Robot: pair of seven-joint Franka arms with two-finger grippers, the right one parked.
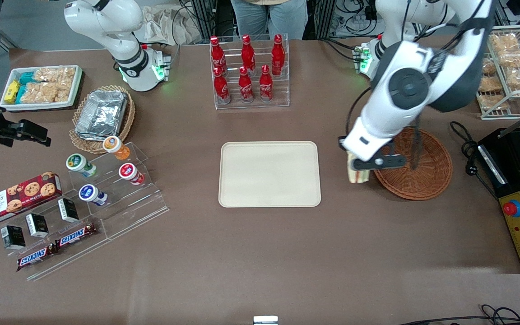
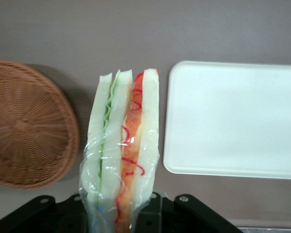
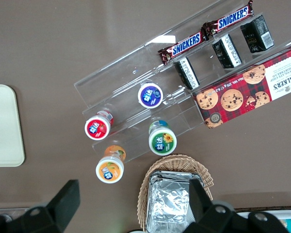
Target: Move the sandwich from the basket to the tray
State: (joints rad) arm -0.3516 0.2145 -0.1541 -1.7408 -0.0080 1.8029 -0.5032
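My left gripper (image 1: 360,174) hangs above the table between the basket (image 1: 427,176) and the tray (image 1: 270,174), shut on the sandwich (image 1: 358,175). In the left wrist view the sandwich (image 2: 122,145) is a plastic-wrapped wedge of white bread with green and orange-red filling, sticking out from the gripper (image 2: 119,213). The round reddish-brown wicker basket (image 2: 24,126) lies beside it with nothing in it. The cream-beige tray (image 2: 237,119) lies bare.
A rack of red cola bottles (image 1: 247,70) stands farther from the front camera than the tray. Toward the parked arm's end are a tan basket with foil containers (image 1: 102,115), yoghurt cups and snack bars on acrylic steps (image 1: 106,198). A black appliance (image 1: 519,198) sits beside the basket.
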